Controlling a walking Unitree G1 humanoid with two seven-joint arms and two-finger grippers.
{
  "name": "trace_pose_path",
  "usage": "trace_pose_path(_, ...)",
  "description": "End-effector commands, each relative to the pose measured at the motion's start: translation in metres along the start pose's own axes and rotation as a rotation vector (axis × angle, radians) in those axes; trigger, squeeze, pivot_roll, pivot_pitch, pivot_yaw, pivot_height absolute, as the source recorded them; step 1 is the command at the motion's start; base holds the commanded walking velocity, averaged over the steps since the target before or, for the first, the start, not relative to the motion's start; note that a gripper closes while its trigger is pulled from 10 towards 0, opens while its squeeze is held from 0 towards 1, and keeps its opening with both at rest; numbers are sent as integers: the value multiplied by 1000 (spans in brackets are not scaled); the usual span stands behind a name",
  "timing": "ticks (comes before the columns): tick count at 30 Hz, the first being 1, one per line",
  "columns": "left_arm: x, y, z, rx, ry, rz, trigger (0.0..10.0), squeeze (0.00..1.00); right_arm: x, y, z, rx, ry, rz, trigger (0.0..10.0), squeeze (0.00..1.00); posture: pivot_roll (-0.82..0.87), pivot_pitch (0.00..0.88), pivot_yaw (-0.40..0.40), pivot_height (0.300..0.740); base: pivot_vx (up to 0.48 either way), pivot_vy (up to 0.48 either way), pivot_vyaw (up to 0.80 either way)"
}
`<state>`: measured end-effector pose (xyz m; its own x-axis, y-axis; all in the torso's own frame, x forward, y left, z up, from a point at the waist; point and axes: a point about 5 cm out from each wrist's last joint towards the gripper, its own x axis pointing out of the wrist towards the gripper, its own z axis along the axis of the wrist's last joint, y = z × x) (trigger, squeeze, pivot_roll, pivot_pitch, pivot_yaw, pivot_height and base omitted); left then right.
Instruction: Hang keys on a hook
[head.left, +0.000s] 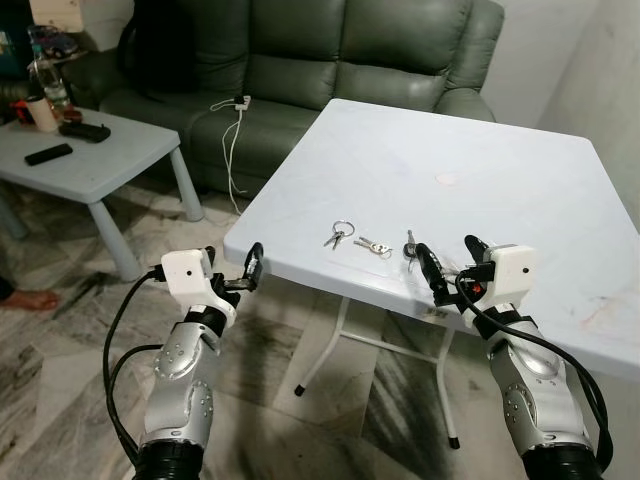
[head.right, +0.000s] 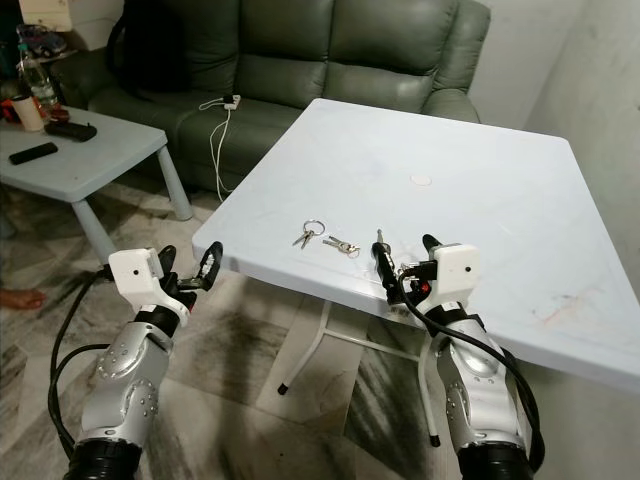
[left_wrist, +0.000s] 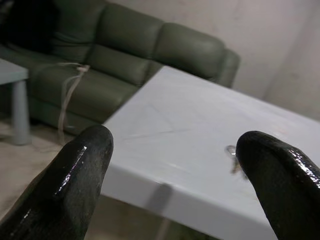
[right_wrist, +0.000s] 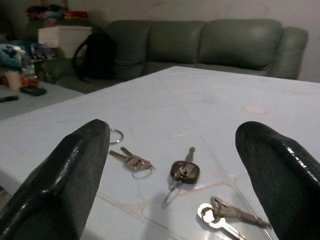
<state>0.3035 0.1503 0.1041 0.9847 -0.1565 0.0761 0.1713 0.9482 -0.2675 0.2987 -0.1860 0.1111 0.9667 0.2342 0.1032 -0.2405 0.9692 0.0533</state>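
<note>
The task looks barely begun: the keys (head.left: 357, 240) lie loose near the front edge of the white table (head.left: 520, 180); the right pincer (head.left: 450, 262) hovers spread and empty just beside them; the left pincer (head.left: 250, 268), likewise released, waits off the table's corner; picking up and hanging remain.

Smooth, pale plastic-looking counter (head.left: 500, 180) with faint scuffs and a dull sheen. Bright metal keys (right_wrist: 131, 160) and ring; dark plastic head on one key (right_wrist: 185, 171). Glossy black pincer fingers (right_wrist: 65, 185). Matt leather-like green sofa (head.left: 330, 60). Veined, polished stone-like floor (head.left: 80, 340).
</note>
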Motion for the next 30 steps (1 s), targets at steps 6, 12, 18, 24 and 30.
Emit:
trace_pose_path(6, 2, 1, 4, 10, -5, 0, 10000, 0, 3, 1, 5, 3, -13, 3, 10000, 0, -45, 0, -40, 740, 0, 420, 0)
trace_pose_path(12, 3, 0, 4, 10, -9, 1, 10000, 0, 4, 1, 5, 3, -15, 4, 10000, 0, -44, 0, -42, 740, 0, 421, 0)
trace_pose_path(18, 3, 1, 4, 9, -10, 4, 10000, 0, 5, 1, 6, 2, -17, 5, 10000, 0, -42, 0, -44, 740, 0, 421, 0)
trace_pose_path(24, 3, 1, 4, 10, -12, 6, 10000, 0, 5, 1, 6, 2, -17, 9, 10000, 0, -41, 0, -45, 740, 0, 423, 0)
trace_pose_path(30, 2, 2, 5, 20, -16, 15, 10000, 0, 6, 1, 7, 4, -19, 11, 10000, 0, -39, 0, -48, 740, 0, 263, 0)
